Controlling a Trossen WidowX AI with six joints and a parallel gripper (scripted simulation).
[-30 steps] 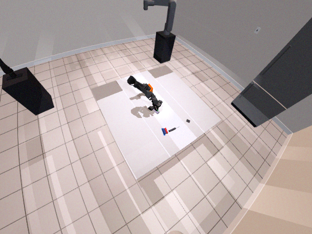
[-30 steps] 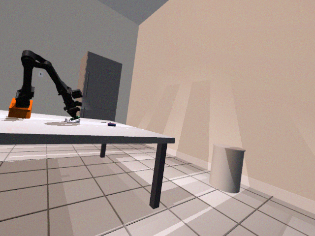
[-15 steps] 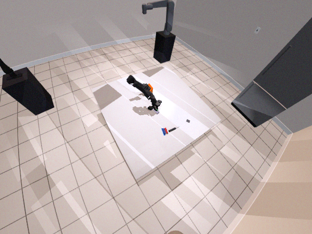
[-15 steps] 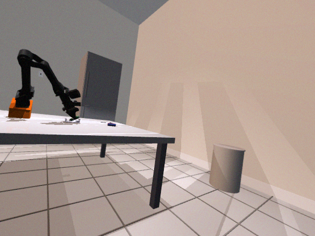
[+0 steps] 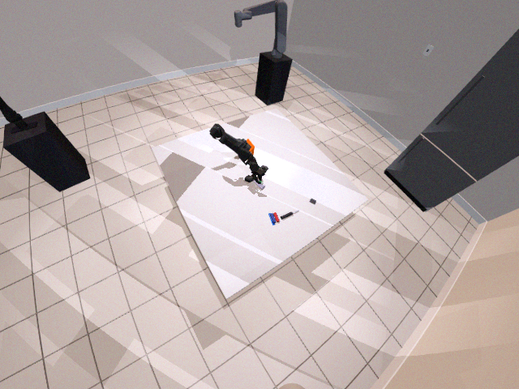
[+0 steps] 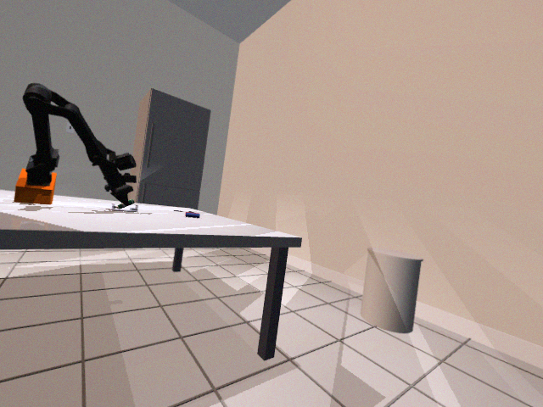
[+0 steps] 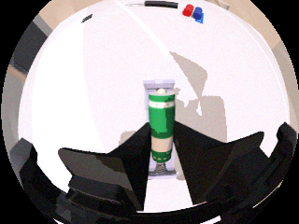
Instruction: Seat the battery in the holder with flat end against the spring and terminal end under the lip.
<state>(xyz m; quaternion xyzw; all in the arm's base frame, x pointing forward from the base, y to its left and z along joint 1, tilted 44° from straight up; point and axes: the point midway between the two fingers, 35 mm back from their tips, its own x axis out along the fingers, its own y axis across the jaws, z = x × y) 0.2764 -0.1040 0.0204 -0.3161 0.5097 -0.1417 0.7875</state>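
The green and cream battery (image 7: pixel 162 119) (image 6: pixel 120 205) lies lengthwise over the pale lavender holder (image 7: pixel 159 84) (image 5: pixel 262 186) (image 6: pixel 135 208). My gripper (image 7: pixel 161 126) is shut on the battery, one finger on each side near its flat end. In the wrist view the flat end is beside the coiled spring (image 7: pixel 160 168), and the terminal end is close to the lip wall. In the exterior view the battery looks tilted, terminal end higher. The fingers hide part of the holder's sides. Whether the terminal is under the lip, or the flat end touches the spring, I cannot tell.
Beyond the holder lie a red cylinder (image 7: pixel 188 10) and a blue cylinder (image 7: pixel 198 13) by a blue piece, and a black-handled tool (image 5: pixel 286 215) (image 7: pixel 161 4). A small dark block (image 5: pixel 312 201) (image 7: pixel 87 18) lies apart. The arm's orange base (image 6: pixel 35 188) stands behind.
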